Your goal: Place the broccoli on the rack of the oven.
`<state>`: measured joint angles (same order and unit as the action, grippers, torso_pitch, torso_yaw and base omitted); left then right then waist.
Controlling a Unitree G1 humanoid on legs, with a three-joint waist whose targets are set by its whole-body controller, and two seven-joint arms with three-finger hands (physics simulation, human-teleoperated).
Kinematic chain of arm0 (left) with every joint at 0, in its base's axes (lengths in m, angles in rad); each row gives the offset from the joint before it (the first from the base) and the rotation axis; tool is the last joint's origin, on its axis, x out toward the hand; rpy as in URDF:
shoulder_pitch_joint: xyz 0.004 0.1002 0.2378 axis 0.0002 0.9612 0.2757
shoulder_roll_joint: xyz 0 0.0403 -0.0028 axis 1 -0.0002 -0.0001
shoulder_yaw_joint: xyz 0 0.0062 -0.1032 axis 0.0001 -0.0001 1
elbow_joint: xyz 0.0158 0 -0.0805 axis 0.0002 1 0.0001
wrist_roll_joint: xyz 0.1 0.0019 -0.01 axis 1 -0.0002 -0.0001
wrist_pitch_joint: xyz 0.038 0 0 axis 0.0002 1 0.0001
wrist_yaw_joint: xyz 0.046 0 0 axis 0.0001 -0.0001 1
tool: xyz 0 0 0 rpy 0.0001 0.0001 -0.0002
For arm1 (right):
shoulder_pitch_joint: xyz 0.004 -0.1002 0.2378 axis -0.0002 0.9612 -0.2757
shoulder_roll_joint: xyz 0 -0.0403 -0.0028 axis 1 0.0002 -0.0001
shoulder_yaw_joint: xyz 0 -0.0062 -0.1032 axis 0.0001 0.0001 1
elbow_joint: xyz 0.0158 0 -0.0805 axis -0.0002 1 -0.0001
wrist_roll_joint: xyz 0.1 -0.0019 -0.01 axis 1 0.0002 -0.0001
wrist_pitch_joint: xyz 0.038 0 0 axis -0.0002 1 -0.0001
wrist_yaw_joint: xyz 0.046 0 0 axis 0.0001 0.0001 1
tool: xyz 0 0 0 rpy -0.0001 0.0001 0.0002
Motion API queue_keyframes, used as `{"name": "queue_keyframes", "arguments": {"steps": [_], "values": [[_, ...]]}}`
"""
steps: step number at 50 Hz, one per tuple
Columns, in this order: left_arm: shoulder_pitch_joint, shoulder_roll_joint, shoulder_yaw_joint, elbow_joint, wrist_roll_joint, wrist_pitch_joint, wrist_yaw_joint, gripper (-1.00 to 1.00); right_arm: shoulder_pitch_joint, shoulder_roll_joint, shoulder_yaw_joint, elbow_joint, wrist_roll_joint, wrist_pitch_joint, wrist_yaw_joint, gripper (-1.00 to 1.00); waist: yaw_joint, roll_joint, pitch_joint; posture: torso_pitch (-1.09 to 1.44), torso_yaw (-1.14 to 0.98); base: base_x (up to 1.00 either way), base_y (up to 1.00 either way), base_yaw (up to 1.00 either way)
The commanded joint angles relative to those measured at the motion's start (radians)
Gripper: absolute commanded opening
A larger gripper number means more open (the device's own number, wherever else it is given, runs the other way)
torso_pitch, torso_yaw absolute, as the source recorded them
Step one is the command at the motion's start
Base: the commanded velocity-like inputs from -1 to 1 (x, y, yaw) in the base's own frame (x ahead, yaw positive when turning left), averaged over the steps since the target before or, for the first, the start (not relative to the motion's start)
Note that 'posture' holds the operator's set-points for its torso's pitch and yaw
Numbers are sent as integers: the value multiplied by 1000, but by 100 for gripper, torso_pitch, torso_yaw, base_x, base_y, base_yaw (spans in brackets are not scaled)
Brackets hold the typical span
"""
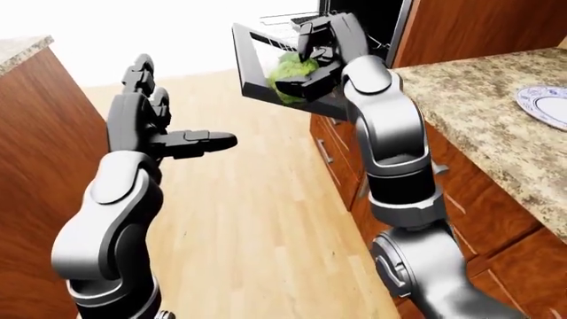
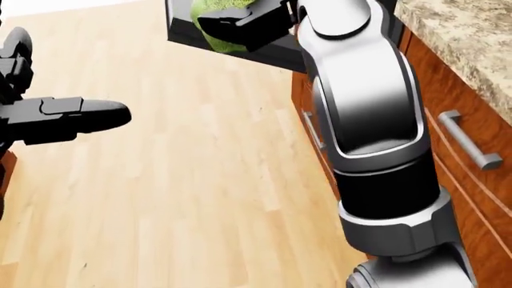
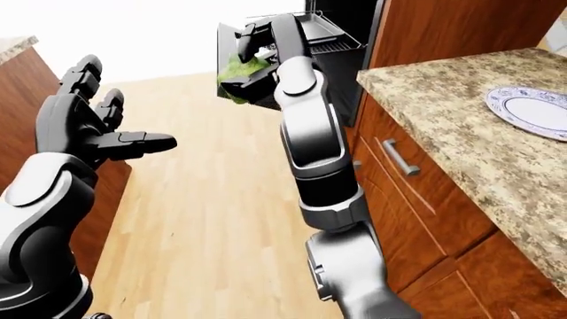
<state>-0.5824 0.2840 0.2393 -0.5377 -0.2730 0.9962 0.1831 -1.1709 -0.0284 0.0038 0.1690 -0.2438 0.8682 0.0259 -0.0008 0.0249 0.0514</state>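
The green broccoli is held in my right hand, whose black fingers are shut round it. Hand and broccoli hang before the oven's lowered door, near the top of the left-eye view. The wire rack sticks out of the dark oven cavity just above the hand. In the head view only the lower part of the broccoli shows at the top edge. My left hand is open and holds nothing, raised at the left with one finger pointing right.
A granite counter runs along the right, with a blue-rimmed plate on it. Brown drawers with metal handles sit below it. A brown cabinet stands at the left. Wood floor lies between.
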Motion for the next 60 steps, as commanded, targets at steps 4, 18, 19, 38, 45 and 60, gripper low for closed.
{"name": "queue_keyframes", "arguments": {"steps": [4,18,19,38,45,60], "values": [[-33,14,12,-36,-3,-27,2,100,-80,-19,-11,-4,15,-52,-11,-100,-1,26,-40,0,0,11,0,0],[-27,14,14,-35,-6,-31,2,100,-91,-28,-10,25,28,-60,-18,-100,-5,19,-31,0,0,26,0,0],[-30,15,15,-37,-7,-27,4,100,-93,-29,-10,25,28,-57,-17,-100,-1,7,-31,0,0,29,0,0],[-30,14,11,-43,-8,-21,7,100,-64,-24,-6,-4,23,-48,-19,-100,-21,85,-20,0,0,30,0,0],[-30,14,11,-38,-7,-27,5,100,-70,-24,-6,-4,22,-45,-19,-100,2,19,-24,0,0,30,0,0],[-27,14,10,-36,-6,-32,5,100,-74,-25,-9,0,28,-51,-24,-100,-1,23,-17,0,0,5,0,0]]}}
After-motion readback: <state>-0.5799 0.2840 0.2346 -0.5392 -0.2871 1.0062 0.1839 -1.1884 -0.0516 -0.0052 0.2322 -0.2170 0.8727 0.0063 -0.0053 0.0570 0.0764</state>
